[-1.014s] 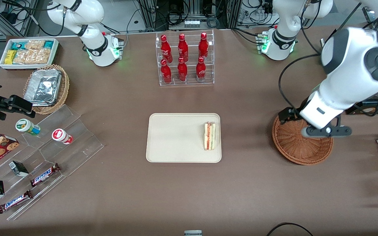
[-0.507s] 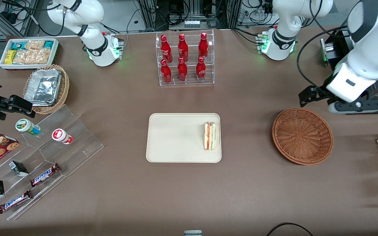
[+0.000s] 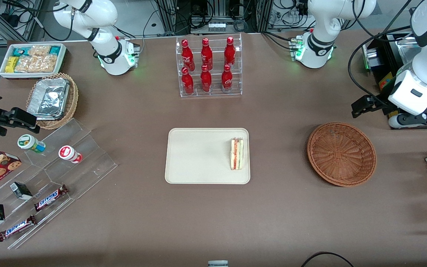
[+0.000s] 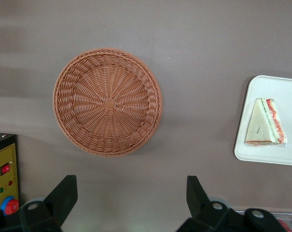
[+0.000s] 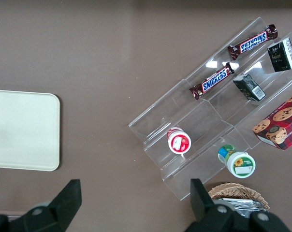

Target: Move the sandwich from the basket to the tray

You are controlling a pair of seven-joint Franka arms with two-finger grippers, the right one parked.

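I count one sandwich (image 3: 237,154), one tray (image 3: 198,155), one brown basket (image 3: 341,154), six red bottles (image 3: 206,65), two Snickers bars (image 3: 50,197), and my one tool (image 4: 129,203), fingers wide apart, above the tabletop (image 3: 213,215).

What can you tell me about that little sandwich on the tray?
The sandwich is a small triangular wedge of pale white bread, with red and green filling showing along its cut edge. It lies on the cream tray, close to the rim nearest the empty brown wicker basket. Nothing holds it; the open gripper hangs high, apart.
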